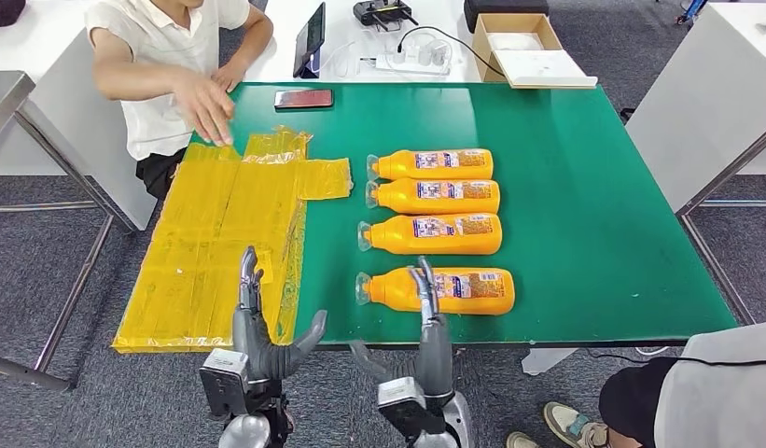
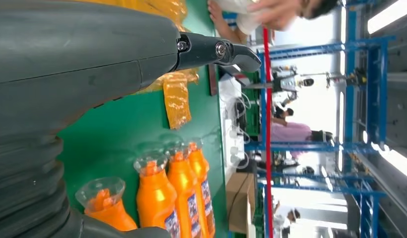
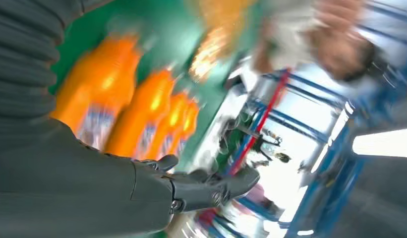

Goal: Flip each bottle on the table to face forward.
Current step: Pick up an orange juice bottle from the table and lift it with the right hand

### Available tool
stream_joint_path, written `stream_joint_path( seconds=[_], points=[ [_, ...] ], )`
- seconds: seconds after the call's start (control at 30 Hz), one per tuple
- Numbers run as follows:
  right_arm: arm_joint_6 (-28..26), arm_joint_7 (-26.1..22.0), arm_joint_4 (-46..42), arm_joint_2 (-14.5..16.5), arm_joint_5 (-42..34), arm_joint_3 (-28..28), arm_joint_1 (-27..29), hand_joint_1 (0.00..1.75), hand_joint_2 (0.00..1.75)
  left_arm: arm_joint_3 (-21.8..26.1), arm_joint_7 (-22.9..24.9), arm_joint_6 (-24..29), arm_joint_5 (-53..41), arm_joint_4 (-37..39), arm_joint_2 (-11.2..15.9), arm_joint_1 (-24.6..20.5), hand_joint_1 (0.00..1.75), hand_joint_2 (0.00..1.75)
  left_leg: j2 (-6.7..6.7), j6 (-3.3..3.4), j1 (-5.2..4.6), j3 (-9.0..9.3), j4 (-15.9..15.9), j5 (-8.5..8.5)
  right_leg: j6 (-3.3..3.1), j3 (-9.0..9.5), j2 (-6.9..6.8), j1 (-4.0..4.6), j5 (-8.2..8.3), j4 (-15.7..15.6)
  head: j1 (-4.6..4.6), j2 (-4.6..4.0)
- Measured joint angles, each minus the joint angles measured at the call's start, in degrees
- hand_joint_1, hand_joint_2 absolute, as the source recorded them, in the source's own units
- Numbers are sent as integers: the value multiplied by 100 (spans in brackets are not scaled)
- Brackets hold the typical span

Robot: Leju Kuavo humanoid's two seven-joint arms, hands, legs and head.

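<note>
We take the green table (image 1: 584,215) as our landmark; at its near edge our left hand (image 1: 257,322) is raised with fingers straight and thumb spread, holding nothing; beside it our right hand (image 1: 425,331) is likewise open and empty, its fingertips (image 1: 424,280) over the nearest orange bottle (image 1: 439,290) (we cannot tell whether they touch it). Beyond, three more orange bottles (image 1: 433,200) lie in a row toward the table's middle, all on their sides with clear caps pointing left. A yellow plastic sheet (image 1: 225,233) covers the table's left part; at the far left corner a person's hand (image 1: 203,105) rests near the sheet, with a phone (image 1: 303,98) just beside.
</note>
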Motion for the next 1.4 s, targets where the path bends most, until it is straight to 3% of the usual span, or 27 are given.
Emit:
stream_joint_path(
  seconds=[0.1, 0.13, 0.2, 0.37, 0.67, 0.97, 1.1, 1.4],
  points=[
    [-15, 651, 275, -261, 2893, -861, -328, 0, 175, 4, -1, -54, -80, 0, 2, 20, 0, 175, -5, 6, -3, 1, 0, 4, 2, 8, -2, -2, 2, -2, 5, -1],
    [-16, 735, 388, -317, 3570, -1115, -418, 0, 175, 5, -1, -56, -91, 1, 2, 28, 0, 175, -4, 7, -5, 2, 1, 5, 4, 10, -2, -3, 4, -3, 5, 0],
    [-16, 955, 574, -381, 4146, -1429, -527, 0, 175, 5, -1, -61, -101, 2, 3, 40, 0, 175, -3, 8, -7, 2, 2, 5, 8, 11, -1, -5, 7, -4, 4, -1],
    [-20, 1503, 878, -480, 4495, -1699, -728, 0, 175, 5, -1, -99, -103, 2, 2, 63, 0, 175, -1, 7, -3, 1, 2, 4, 9, 5, -1, -1, 7, -3, 2, 0],
    [-22, 1811, 1187, -642, 4865, -1747, -1019, 0, 175, 5, -1, -105, -103, 2, 1, 75, 0, 175, -1, 7, -2, -1, 2, 4, 9, 4, 0, -1, 7, -3, 3, 0],
    [-3, 2158, 1771, -752, 4735, -1572, -1326, 0, 175, 8, -1, -129, -96, 2, 1, 75, 0, 175, -1, 7, -3, -2, 2, 4, 9, 4, 0, -2, 7, -3, 2, 0],
    [126, 2209, 2185, -813, 4315, -1426, -1516, 0, 175, 10, -1, -165, -99, 2, 1, 75, 0, 175, -1, 7, -3, -2, 2, 4, 9, 4, 0, -1, 7, -2, 2, 1],
    [183, 2244, 2615, -885, 4255, -1297, -1665, 0, 175, 11, -1, -175, -103, 2, 1, 75, 0, 175, -4, 7, -3, -3, 2, 4, 9, 3, -1, -2, 7, -2, 2, 1]
  ],
)
